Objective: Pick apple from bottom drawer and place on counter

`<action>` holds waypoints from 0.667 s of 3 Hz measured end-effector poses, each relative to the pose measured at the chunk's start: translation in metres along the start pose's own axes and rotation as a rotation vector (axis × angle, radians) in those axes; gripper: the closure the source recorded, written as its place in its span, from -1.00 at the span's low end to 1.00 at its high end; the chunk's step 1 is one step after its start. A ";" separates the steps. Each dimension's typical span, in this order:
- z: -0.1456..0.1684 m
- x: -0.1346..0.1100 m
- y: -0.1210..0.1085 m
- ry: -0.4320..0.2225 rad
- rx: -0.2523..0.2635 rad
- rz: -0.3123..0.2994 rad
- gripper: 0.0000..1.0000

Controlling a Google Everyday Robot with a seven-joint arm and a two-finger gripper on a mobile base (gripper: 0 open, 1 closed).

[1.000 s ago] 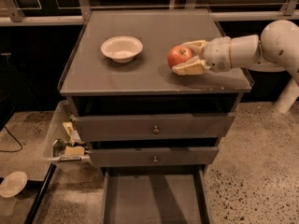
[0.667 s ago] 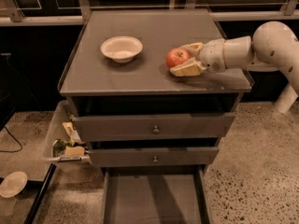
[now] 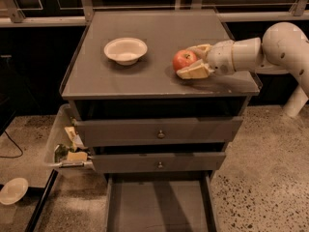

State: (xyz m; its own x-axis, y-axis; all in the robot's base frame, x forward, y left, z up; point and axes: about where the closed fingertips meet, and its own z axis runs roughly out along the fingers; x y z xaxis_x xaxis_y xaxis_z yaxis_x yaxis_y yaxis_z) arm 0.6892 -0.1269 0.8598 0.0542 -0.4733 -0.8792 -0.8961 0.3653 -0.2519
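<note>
- Almost nothing has moved over the last second: the apple (image 3: 183, 59) and my gripper (image 3: 188, 61) sit on the same spot, on the right half of the counter (image 3: 154, 30). My forearm (image 3: 246, 54) only nudged a touch inward and back.
- My fingers (image 3: 193, 72) are spread about apple-wide and opening around the apple. One is behind its top right and one in front, low along its near side. No gap is visible on either side, but I read this as being released, not still gripped.
- The apple is down at counter level with a shadow under it, well right of the white bowl (image 3: 125, 50).
- My read is that the carry is done and what's left is to finish opening up and back out to the right without rolling the apple.
- The bottom drawer (image 3: 157, 202) is pulled out, and the floor that shows is bare.
- Hidden: my near finger covers the apple's underside, so I can't confirm it actually rests on the counter.
- Cut off: my arm runs out of the right edge, and the drawer's front runs out of the bottom edge.
- Hard to make out: the clutter in the pale bin (image 3: 67, 146) on the cabinet's left side.
</note>
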 end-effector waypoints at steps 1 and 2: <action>0.000 0.000 0.000 0.000 0.000 0.000 -0.31; 0.000 0.000 0.000 0.000 0.000 0.000 -0.78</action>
State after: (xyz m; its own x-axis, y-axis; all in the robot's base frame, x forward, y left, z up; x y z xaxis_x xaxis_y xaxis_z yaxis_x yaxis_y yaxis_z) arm 0.6892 -0.1268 0.8598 0.0543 -0.4733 -0.8792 -0.8962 0.3652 -0.2519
